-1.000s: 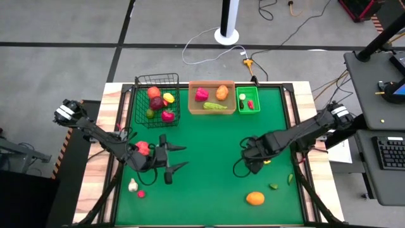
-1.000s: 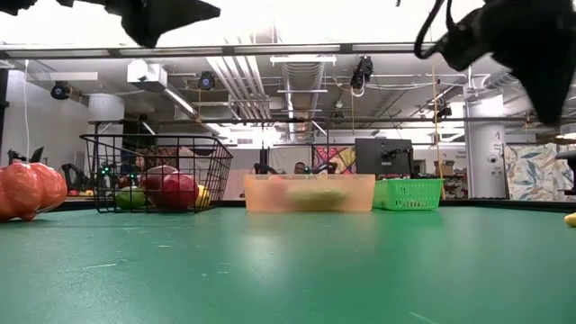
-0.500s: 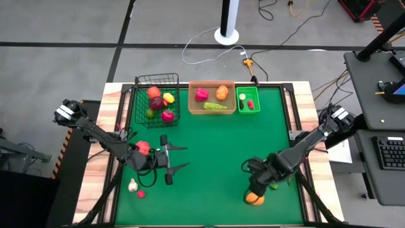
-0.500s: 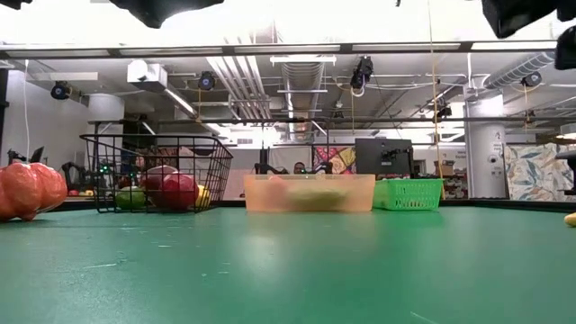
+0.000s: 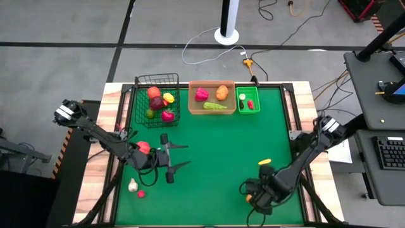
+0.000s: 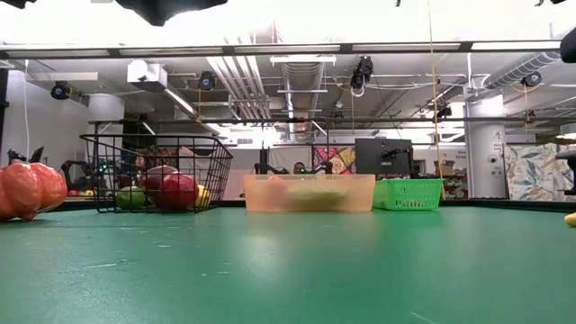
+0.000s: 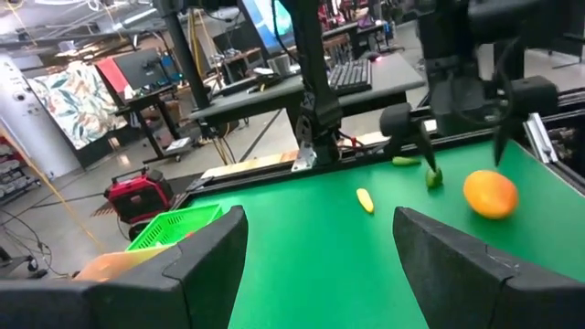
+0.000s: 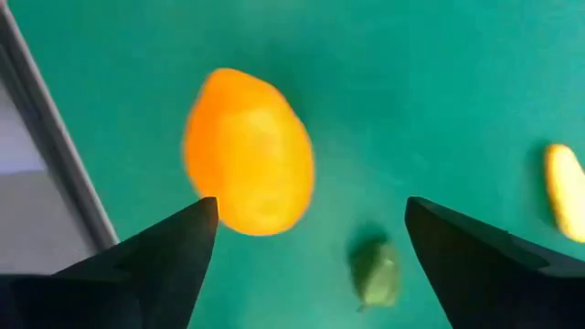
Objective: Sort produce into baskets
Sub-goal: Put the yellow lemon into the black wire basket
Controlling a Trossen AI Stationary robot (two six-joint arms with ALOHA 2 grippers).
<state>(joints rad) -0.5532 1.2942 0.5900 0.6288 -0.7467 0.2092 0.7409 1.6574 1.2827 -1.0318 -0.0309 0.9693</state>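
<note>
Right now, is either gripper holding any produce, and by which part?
Nothing is held. The right gripper is open above the orange fruit, not touching it; the left gripper is open and empty.

This is a robotics lab or workshop with an open industrial hall behind it. Beyond the green surface (image 6: 288,270) the low view shows a bare ceiling with exposed ducts (image 6: 301,76) and pipes, strip lights, a monitor (image 6: 382,155) and cluttered workbenches. From above, cables (image 5: 215,50) trail over grey carpet tiles, and a side desk holds a keyboard (image 5: 387,153).
</note>
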